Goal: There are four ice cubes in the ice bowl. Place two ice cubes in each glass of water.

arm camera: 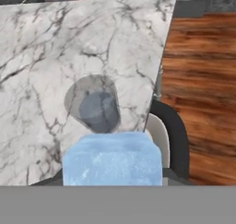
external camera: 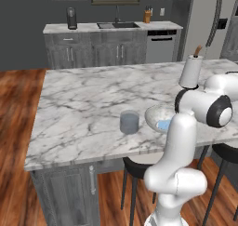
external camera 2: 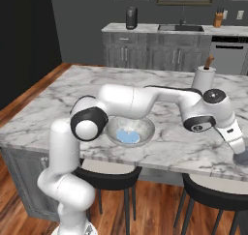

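The gripper (arm camera: 113, 181) is clamping one cube (arm camera: 112, 159) just above a glass (arm camera: 94, 104) beyond the fingers; the bowl (external camera 2: 145, 128) is showing cubes left, so most is pending.

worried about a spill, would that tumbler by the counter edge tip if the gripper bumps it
Probably not easily: the tumbler looks short, straight-sided and upright. It may slide instead on the glossy counter, and the edge is close.
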